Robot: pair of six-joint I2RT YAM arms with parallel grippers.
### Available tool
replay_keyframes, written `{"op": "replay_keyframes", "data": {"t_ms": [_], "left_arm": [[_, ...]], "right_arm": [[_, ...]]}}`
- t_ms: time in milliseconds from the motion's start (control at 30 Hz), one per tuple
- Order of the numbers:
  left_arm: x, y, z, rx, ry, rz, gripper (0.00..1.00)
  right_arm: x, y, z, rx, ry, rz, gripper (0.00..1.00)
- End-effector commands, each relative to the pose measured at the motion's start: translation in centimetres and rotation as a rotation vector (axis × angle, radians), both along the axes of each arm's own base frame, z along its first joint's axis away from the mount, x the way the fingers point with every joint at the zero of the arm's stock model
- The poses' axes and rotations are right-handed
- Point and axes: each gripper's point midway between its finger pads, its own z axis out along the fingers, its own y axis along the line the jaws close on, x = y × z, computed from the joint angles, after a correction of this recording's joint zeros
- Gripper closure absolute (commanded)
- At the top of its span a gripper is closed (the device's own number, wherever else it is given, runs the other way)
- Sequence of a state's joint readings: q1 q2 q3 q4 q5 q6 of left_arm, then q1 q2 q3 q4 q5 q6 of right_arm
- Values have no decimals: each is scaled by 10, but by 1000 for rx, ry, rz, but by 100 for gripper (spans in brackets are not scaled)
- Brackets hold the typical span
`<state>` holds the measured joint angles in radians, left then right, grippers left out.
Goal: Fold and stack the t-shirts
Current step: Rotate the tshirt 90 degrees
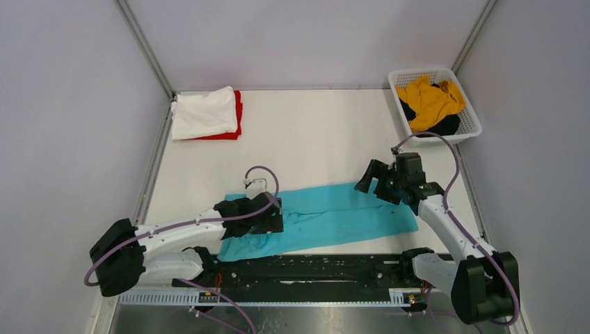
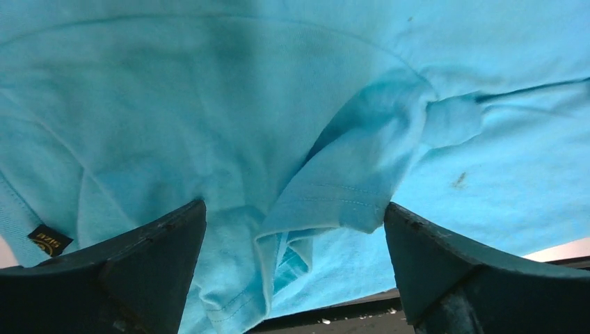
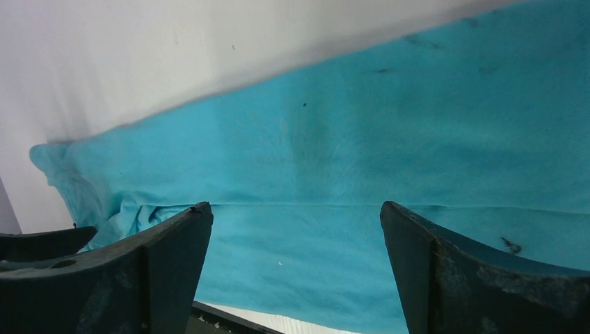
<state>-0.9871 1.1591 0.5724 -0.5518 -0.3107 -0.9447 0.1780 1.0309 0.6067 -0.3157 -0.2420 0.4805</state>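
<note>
A white table [image 1: 313, 132] seen from above, with two robot arms mounted at its near edge. A turquoise t-shirt [image 1: 334, 216], folded into a long strip, lies flat close to the near edge and runs left to right, tilted slightly so that its right end sits a little farther from the edge.

The left gripper [image 1: 273, 216] is low over the strip's left end with its fingers spread wide and nothing held. In its wrist view a loose, rumpled sleeve hem lies between the two dark fingers; whether they touch the cloth cannot be told.

The right gripper [image 1: 376, 182] is above the strip's right part, near its far side. It is also released, fingers wide apart, holding nothing. Its wrist view shows smooth turquoise cloth with one straight fold line across it.

In the far left corner a folded white t-shirt [image 1: 204, 111] rests on a red t-shirt [image 1: 238, 115], whose edge shows at the right and near sides. In the far right corner stands a white lattice basket [image 1: 474, 122] holding a crumpled mustard-yellow t-shirt [image 1: 430, 101] on top of a black t-shirt [image 1: 446, 126].
</note>
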Motion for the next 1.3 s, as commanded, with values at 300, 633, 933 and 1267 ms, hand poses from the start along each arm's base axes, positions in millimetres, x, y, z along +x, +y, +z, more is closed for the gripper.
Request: {"op": "replay_keyframes", "data": {"t_ms": [300,633,933,1267], "left_arm": [[20,8,46,-388,-137,233,1],[67,11,-5,-505,-58,416,1],[255,-8,-25,-394,15,464,1],[447,-142,7,-795,67,270,1]], "right_arm": [[-1,29,-51,20,176,85,1],[-13,30,-72,-28,235,76,1],[-34,28,-75,-77,303,83,0],[-101,152,-63,78,383,472,1]]}}
